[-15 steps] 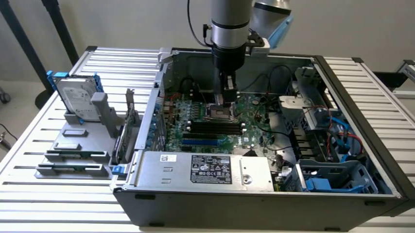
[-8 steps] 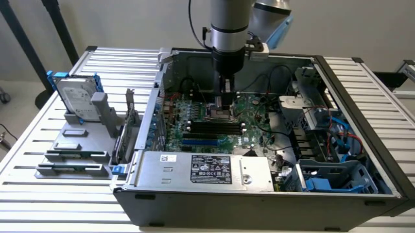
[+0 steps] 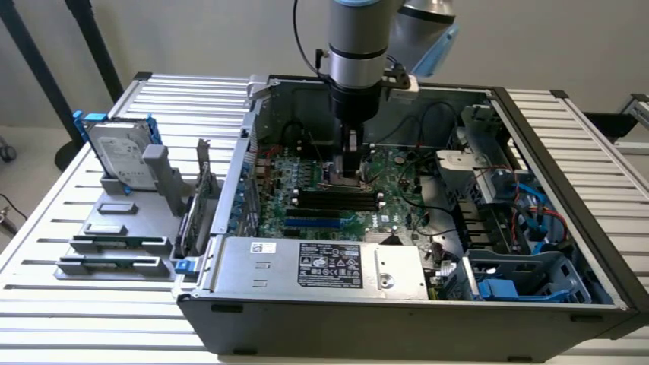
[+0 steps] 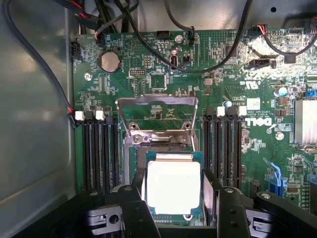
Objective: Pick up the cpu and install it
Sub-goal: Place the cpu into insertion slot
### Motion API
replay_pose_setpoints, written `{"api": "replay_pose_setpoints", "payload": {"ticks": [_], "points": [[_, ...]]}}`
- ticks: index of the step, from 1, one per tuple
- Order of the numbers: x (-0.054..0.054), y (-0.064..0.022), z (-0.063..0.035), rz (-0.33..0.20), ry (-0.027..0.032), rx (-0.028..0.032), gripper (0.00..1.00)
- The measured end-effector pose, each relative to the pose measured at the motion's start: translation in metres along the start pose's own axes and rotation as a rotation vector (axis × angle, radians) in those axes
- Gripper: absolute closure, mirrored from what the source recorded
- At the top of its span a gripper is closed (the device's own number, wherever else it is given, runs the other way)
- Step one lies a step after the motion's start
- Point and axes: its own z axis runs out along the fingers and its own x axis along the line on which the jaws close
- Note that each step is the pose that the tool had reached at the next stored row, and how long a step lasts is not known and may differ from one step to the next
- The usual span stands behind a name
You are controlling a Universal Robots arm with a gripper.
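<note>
The dark two-fingered pincer (image 3: 350, 173) (image 4: 173, 201) on the grey arm reaches down into the open grey metal computer case (image 3: 552, 144). It is clamped on the small flat square cpu with a shiny silver-grey metal top (image 4: 173, 184), with a black finger (image 4: 137, 196) against each of two opposite edges. The cpu lies level right over the socket on the green motherboard (image 4: 148, 74); whether it is seated or just above I cannot tell. Just ahead of the pincer the bright steel hold-down frame (image 4: 156, 105) stands swung up and open, close to the chip's far edge. Long black memory slots (image 4: 99, 153) run along both sides of the pincer, very near its fingers. Beyond the frame sit a round silver coin battery (image 4: 110, 61) and thin black cables (image 4: 198, 67) curling across the board. In the exterior view a silver power-supply box with a dark label (image 3: 324, 266) fills the case nearer the camera than the pincer. A blue plastic drive cage (image 3: 507, 289) lies off to the exterior view's right. Outside the case, to the exterior view's left, a big silver hard drive in a blue frame (image 3: 120, 156) stands upright on a grey holder block (image 3: 117, 243). Everything rests on a table of pale ribbed aluminium slats (image 3: 61, 304) before a plain pale wall (image 3: 203, 34).
</note>
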Motion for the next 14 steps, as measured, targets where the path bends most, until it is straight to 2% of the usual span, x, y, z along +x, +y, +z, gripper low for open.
{"api": "replay_pose_setpoints", "payload": {"ticks": [1,3,8,11,14], "points": [[-0.0002,0.0000,0.0005,0.000,0.0000,0.0034,0.45],[-0.0006,-0.0001,0.0009,0.000,0.0000,0.0062,0.45],[-0.0006,-0.0001,0.0011,0.000,0.0004,0.0065,0.45],[-0.0006,-0.0002,0.0022,0.001,0.0044,0.0079,0.45],[-0.0007,-0.0003,0.0038,-0.001,0.0115,0.0099,0.45]]}}
